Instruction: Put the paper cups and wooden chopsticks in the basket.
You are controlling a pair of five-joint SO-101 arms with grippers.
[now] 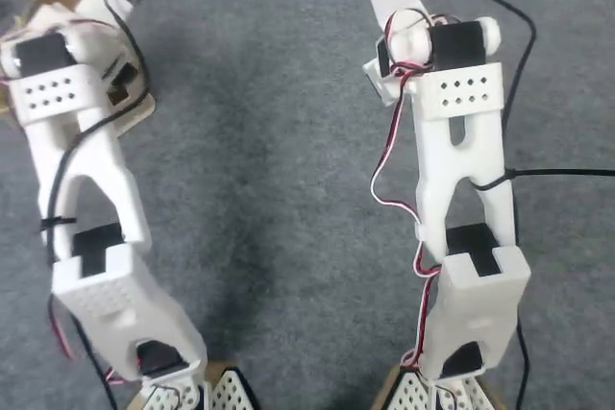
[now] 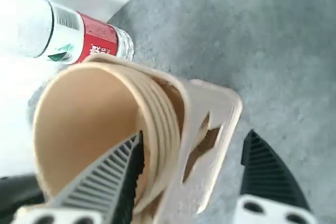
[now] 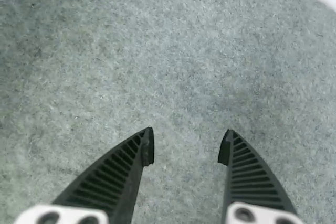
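Paper cups (image 2: 89,124), tan and nested, fill my pale wooden basket (image 2: 212,111); left tool (image 2: 194,134) gapes wide, right tool (image 3: 189,131) only partly.

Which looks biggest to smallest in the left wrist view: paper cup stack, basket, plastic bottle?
1. paper cup stack
2. basket
3. plastic bottle
The stack sits nearest the camera, so true sizes stay unsure.

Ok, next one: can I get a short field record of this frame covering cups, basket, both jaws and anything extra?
cups: nested stack, apparently inside the basket, against its wall
basket: at the far left edge of the mat
left jaws: open, one in the top cup's mouth, the other outside the basket wall
right jaws: open, over bare mat
extra: bottle with a red label, lying beyond the basket
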